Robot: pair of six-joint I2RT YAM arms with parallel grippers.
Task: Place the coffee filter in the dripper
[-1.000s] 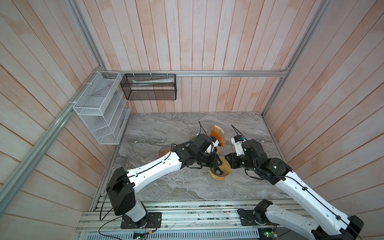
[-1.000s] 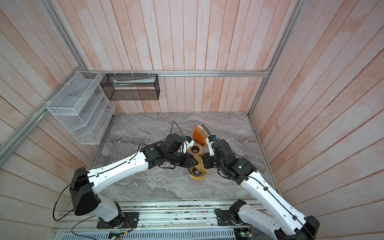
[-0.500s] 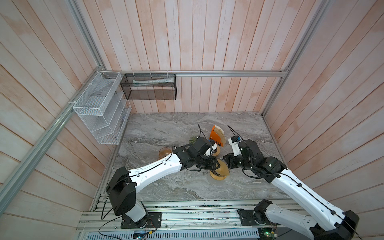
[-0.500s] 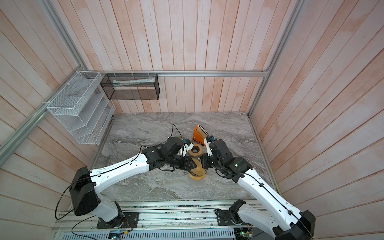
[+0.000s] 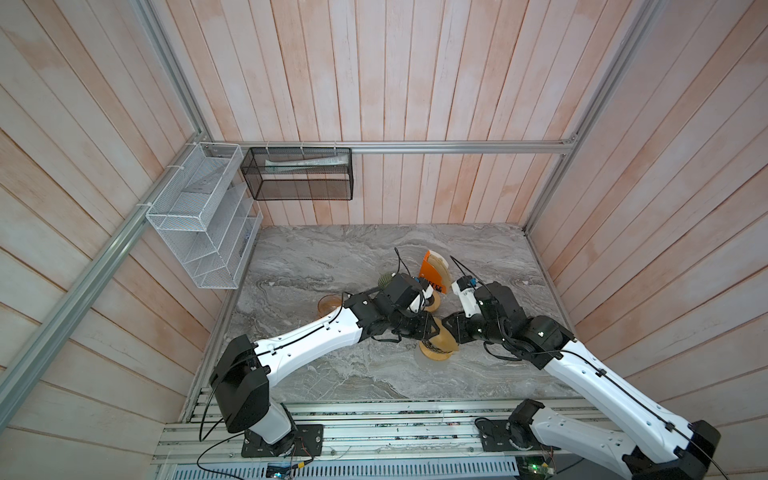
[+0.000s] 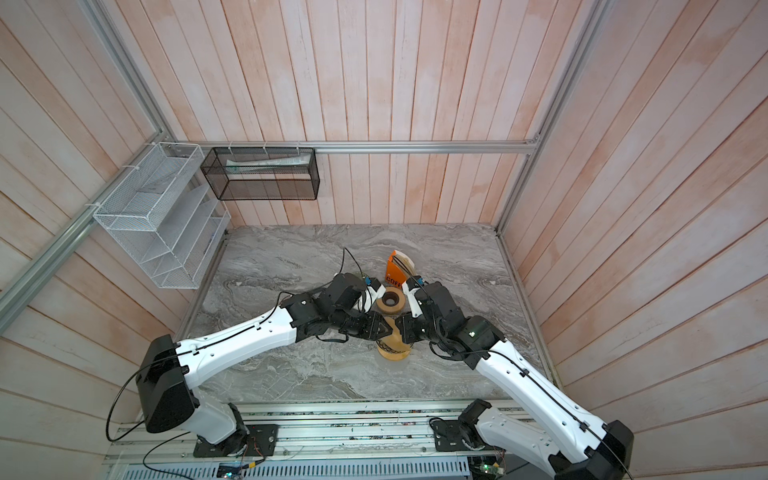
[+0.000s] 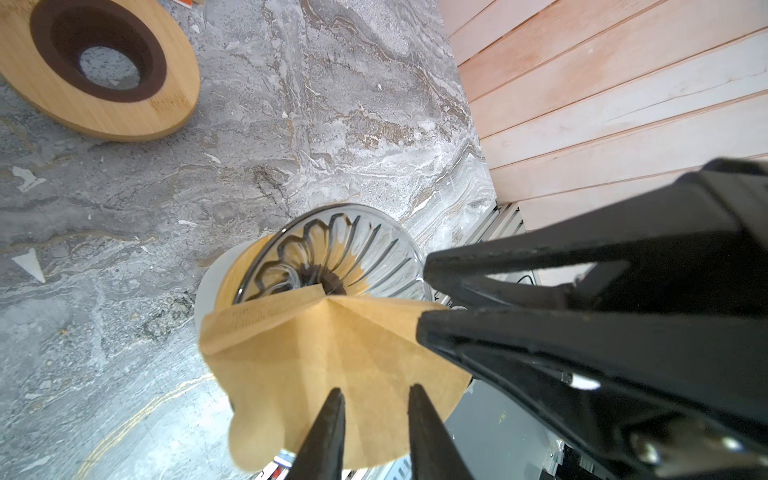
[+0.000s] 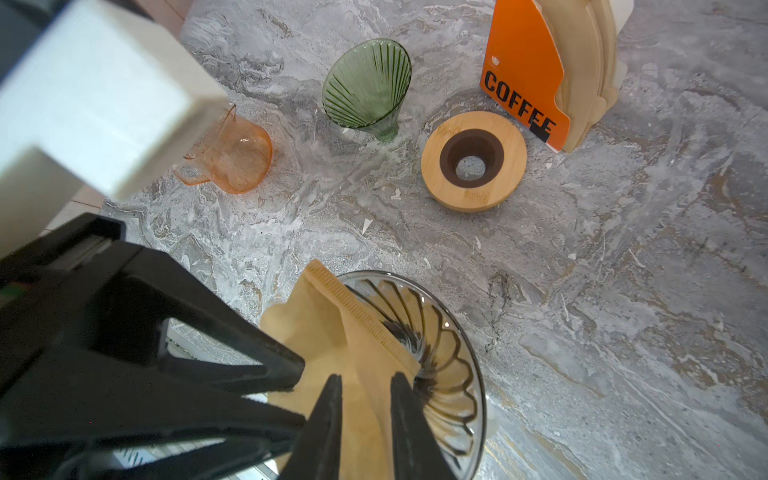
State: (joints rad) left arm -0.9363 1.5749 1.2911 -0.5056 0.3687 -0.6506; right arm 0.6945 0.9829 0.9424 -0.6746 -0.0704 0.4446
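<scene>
Setting: marble table (image 5: 332,257) boxed in by wood-slat walls (image 5: 374,83); two robot arms meet nose to nose at mid-table in both top views.
Filter: brown paper filter (image 7: 332,353) hangs over the clear glass dripper (image 7: 357,249), not yet seated, leaning across the rim on the grippers' side.
Long axis: the pointed tip aims down at the dripper's centre hole, and the wide end rises back toward the fingers. Whether the tip touches the glass cannot be told.
Left gripper (image 7: 376,390): fingers apart on either side of the filter's wide edge.
Right gripper (image 8: 365,378): fingers straddle the paper a little apart; pinching or letting go, cannot tell.
Nearer arm: neither, as both sets of fingertips sit equally close above the rim.
Bearing: the dripper lies below and just ahead of both grippers.
Next move, as judged: straight down along the filter's axis, tip leading.
Bystanders: wooden ring (image 8: 473,162) and orange filter box (image 8: 523,75), well apart from the dripper.
</scene>
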